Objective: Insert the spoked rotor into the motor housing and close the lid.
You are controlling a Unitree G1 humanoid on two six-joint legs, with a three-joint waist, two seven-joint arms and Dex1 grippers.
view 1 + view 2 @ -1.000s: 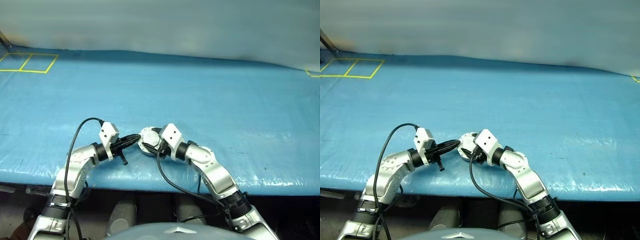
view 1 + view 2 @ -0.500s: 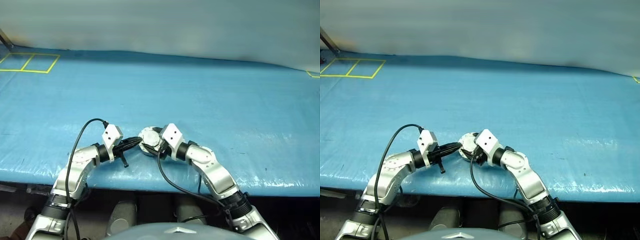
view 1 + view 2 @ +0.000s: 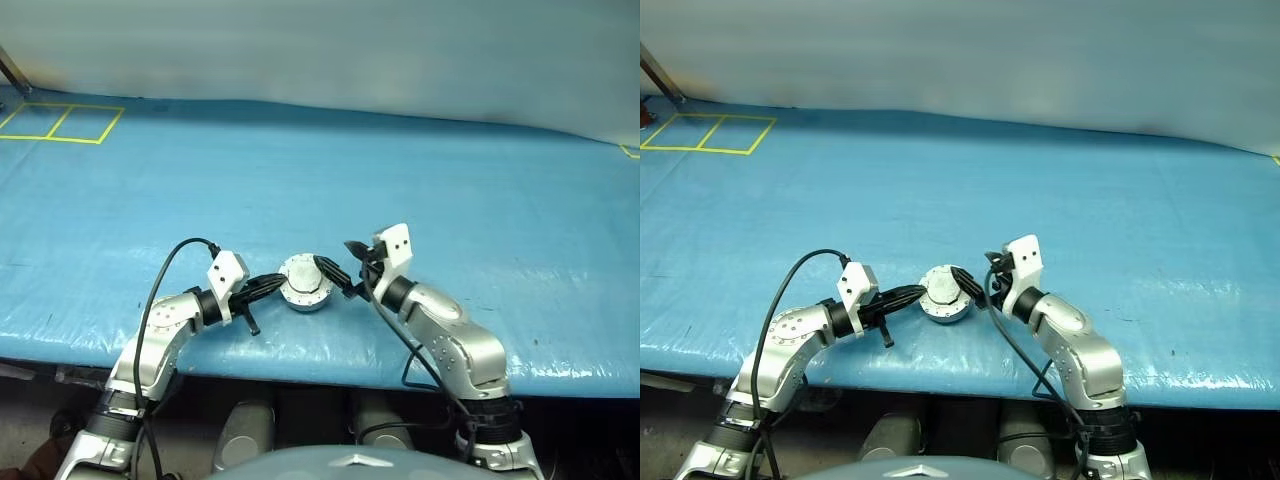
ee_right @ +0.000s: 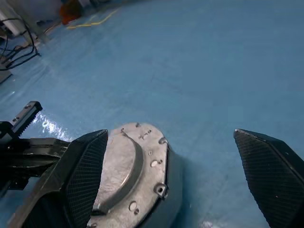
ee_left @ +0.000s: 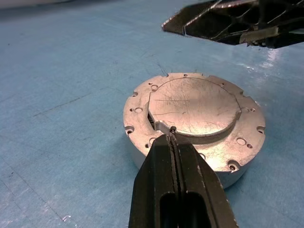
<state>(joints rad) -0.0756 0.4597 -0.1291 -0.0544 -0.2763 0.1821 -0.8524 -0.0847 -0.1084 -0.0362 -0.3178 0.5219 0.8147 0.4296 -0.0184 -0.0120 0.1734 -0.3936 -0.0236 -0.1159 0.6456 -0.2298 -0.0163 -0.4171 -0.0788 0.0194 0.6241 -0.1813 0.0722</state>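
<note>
The motor housing (image 3: 305, 283) sits on the blue table cover (image 3: 400, 180) near its near edge, between the two grippers. Its lid (image 5: 194, 105) lies flat and shut — plain scratched grey face up, set inside the housing's bolt-hole rim. The left gripper (image 5: 174, 142) is clenched, fingers pressed together on nothing, its tip resting at the housing's left rim by the lid's edge. The right gripper (image 3: 347, 267) is released — jaws spread wide, just right of the housing and holding nothing.

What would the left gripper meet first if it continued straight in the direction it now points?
Most likely the lid: the shut left gripper points at its near edge on the motor housing, apparently almost touching.
</note>
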